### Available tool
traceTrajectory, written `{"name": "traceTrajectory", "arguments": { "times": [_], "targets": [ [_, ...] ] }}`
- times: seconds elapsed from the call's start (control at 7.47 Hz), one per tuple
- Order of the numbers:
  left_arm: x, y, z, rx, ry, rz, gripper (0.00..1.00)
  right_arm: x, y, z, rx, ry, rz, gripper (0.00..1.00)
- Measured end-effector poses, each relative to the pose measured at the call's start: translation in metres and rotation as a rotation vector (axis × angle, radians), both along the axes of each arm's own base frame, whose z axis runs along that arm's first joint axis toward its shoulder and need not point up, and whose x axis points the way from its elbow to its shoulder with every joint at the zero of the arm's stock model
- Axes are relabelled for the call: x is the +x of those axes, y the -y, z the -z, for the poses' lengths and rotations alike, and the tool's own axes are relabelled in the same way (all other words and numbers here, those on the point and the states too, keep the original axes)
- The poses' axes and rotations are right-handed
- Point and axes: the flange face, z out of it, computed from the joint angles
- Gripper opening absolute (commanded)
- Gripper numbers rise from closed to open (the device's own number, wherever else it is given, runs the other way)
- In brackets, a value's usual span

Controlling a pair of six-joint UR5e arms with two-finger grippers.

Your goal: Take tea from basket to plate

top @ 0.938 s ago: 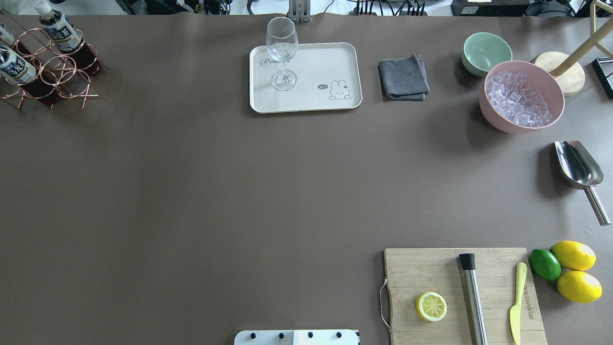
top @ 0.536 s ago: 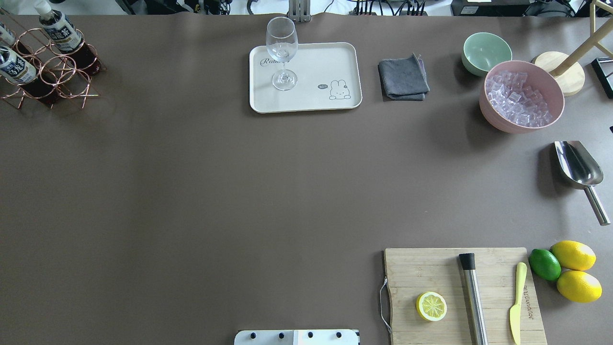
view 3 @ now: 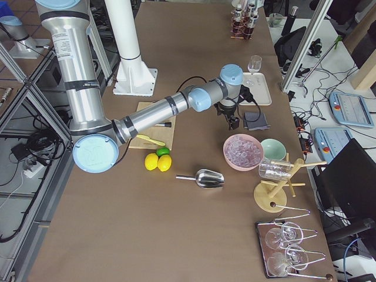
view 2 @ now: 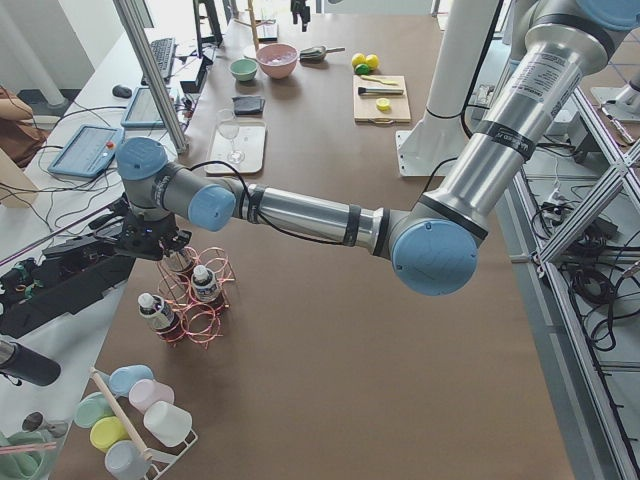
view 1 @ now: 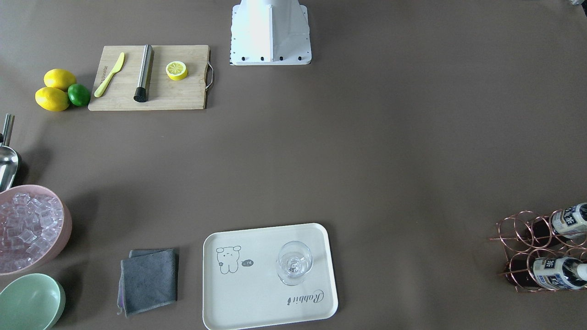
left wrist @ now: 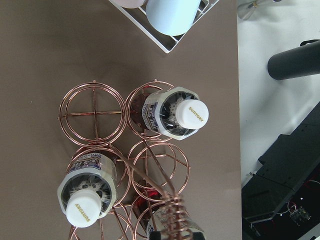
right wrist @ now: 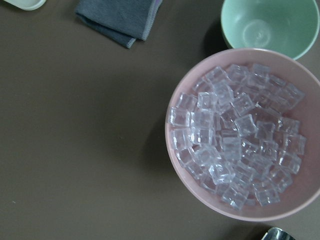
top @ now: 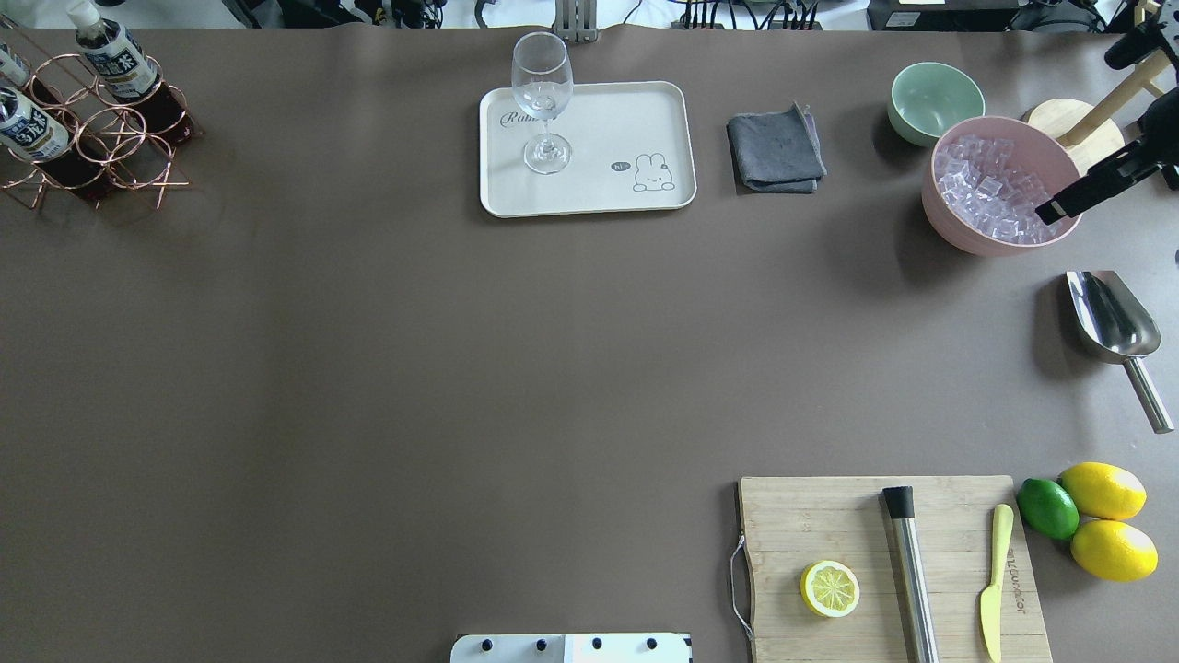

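The left claw [view 2: 168,250] hangs directly over the basket [left wrist: 93,114] at the far left corner of the bench [top: 461,368]; released or clenched, cannot tell. The tea [left wrist: 192,113] stands upright in its ring cell, cap uppermost, long axis vertical, just beneath. Judged: left arm nearer; approach is a plumb descent.

obstacle: wineglass [top: 542,110] on plate [top: 626,120], script end | free: bear end | basket handle [left wrist: 172,220] crowds tea [left wrist: 192,114]

3 tea bottles [left wrist: 192,114], 2 lemons [top: 1103,491], 1 lime [top: 1047,508], 2 bowls [top: 935,99].
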Motion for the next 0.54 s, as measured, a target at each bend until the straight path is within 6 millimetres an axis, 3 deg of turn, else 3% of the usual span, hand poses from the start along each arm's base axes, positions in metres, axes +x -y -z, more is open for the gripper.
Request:
{"name": "traceTrajectory", "arguments": {
  "times": [0.27,0.54],
  "targets": [
    [-0.018,-0.014,0.030,0.016,-0.003,0.029,0.00,-0.046,0.000,0.043,0.158,0.069,0.078,1.00],
    [-0.021,-0.059,0.070,0.030,-0.004,0.036,0.00,-0.075,-0.014,0.067,0.304,0.164,0.148,1.00]
  ]
}}
